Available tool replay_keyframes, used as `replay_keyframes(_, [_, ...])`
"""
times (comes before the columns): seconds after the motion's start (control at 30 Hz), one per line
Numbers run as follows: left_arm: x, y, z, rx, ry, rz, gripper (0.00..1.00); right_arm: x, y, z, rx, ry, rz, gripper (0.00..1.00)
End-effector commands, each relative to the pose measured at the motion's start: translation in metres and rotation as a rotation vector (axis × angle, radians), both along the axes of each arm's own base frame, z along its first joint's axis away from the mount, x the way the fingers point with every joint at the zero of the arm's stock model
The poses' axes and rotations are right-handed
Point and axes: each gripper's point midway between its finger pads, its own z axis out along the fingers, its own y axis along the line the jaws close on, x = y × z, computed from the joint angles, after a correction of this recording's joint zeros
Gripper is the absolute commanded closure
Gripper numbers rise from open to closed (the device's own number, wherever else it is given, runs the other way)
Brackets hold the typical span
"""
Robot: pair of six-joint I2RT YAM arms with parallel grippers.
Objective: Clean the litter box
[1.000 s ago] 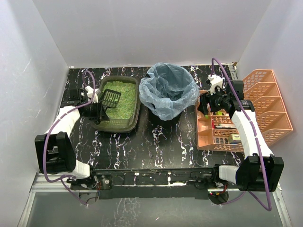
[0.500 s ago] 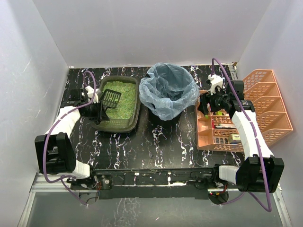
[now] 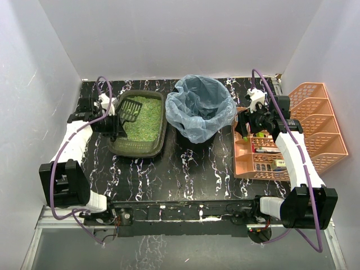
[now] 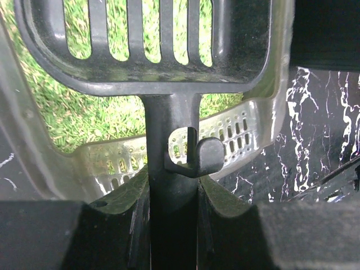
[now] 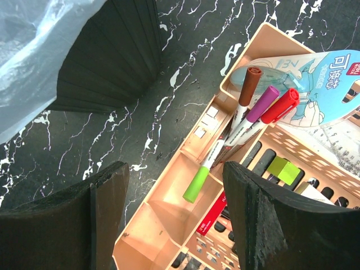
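The litter box [image 3: 134,148] is a dark olive tray of green litter [image 3: 144,119] at the left of the table. A black slotted scoop [image 3: 130,109] hangs over its far left part, head above the litter. My left gripper [image 3: 116,116] is shut on the scoop's handle at the tray's left rim. In the left wrist view the handle [image 4: 171,135] runs between the closed fingers [image 4: 225,208], with the slotted head [image 4: 152,50] over the litter [image 4: 73,112]. My right gripper [image 3: 243,126] is open and holds nothing, hanging over the orange organiser's left edge.
A round bin lined with a translucent blue bag [image 3: 199,107] stands right of the tray; its dark ribbed wall [image 5: 112,62] shows in the right wrist view. The orange organiser [image 3: 253,163] at the right holds markers [image 5: 247,112] and small items. White walls enclose the table.
The left arm has lifted a little and the scoop has shifted toward the far left part of the tray. The right arm has not moved.
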Motion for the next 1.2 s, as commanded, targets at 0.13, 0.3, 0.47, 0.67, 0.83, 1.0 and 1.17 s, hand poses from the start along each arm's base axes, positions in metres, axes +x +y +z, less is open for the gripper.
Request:
replay_keyframes(0.13, [0.003,-0.008,0.069,0.057,-0.104,-0.044,1.0,0.012,0.001,0.029,0.002,-0.106,0.016,0.27])
replay_keyframes(0.3, [0.009,-0.016,0.097,0.083,-0.139,-0.052,1.0,0.009,0.0,0.028,-0.003,-0.113,0.012,0.27])
replay_keyframes(0.47, [0.019,-0.022,0.12,0.094,-0.14,-0.055,1.0,0.007,-0.001,0.029,-0.009,-0.116,0.008,0.27])
replay_keyframes(0.67, [0.03,-0.036,0.149,0.098,-0.201,-0.077,1.0,0.007,-0.001,0.029,-0.008,-0.112,0.004,0.27])
replay_keyframes(0.83, [0.038,-0.059,0.166,0.115,-0.237,-0.12,1.0,0.004,-0.001,0.029,-0.007,-0.11,-0.003,0.27])
replay_keyframes(1.0, [0.048,-0.085,0.183,0.111,-0.267,-0.155,1.0,0.004,-0.003,0.031,-0.014,-0.109,-0.012,0.27])
replay_keyframes(1.17, [0.053,-0.116,0.19,0.137,-0.292,-0.219,1.0,0.004,-0.005,0.028,-0.02,-0.1,-0.018,0.27])
